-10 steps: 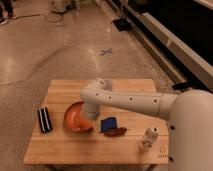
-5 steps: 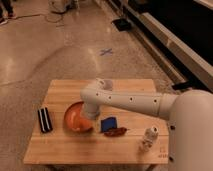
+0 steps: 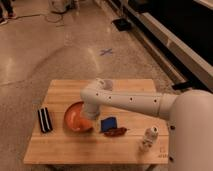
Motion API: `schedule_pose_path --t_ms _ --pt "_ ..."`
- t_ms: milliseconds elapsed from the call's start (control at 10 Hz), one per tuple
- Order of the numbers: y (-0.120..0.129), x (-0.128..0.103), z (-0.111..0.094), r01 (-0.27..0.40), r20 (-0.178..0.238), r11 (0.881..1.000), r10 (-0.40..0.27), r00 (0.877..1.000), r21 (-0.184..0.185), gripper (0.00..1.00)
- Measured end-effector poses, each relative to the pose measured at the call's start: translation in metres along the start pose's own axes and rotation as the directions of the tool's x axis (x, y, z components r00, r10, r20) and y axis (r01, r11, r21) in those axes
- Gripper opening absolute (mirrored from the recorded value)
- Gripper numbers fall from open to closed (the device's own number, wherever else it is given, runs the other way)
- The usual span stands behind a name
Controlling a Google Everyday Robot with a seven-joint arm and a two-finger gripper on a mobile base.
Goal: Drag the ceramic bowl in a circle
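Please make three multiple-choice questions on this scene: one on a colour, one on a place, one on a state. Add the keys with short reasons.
1. The ceramic bowl is: A. green; B. white; C. orange.
2. The black rectangular object lies: A. inside the bowl; B. beside it on the wooden table; C. under it.
3. The bowl stands: A. upside down; B. on its edge; C. upright.
Keys: 1 C, plainly orange; 2 B, bare wood separates them; 3 C, its inside faces up, the gripper at its rim.

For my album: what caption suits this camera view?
Robot's gripper reaches down to the rim of the orange ceramic bowl on a wooden table.
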State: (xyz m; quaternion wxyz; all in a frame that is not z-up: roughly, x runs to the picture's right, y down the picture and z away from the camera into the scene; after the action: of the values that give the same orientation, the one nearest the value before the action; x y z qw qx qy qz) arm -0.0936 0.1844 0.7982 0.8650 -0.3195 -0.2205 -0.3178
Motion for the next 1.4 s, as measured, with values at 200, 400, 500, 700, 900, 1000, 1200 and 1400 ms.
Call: schedule_pose_path --t_ms 200,400,500,700,900,1000,1200,1400 --pt "0.000 0.000 0.000 0.001 0.000 1.000 -0.001 1.000 0.000 0.80" --pt "-0.003 0.004 0.007 0.020 -0.014 1.000 -0.020 1.000 0.000 0.80" --pt "-0.004 0.005 0.013 0.040 -0.024 0.999 -0.039 0.999 0.001 0.80" --pt "-0.004 0.008 0.026 0.086 -0.043 0.996 -0.086 0.995 0.006 0.78" --pt "-0.003 0.011 0.031 0.105 -0.048 0.994 -0.104 0.993 0.022 0.63" --pt "-0.001 0.013 0.033 0.108 -0.047 0.994 -0.106 0.993 0.031 0.53" --pt "0.004 0.016 0.036 0.104 -0.044 0.994 -0.102 0.994 0.044 0.33" --pt "0.008 0.023 0.030 0.093 -0.047 0.994 -0.090 0.995 0.050 0.11"
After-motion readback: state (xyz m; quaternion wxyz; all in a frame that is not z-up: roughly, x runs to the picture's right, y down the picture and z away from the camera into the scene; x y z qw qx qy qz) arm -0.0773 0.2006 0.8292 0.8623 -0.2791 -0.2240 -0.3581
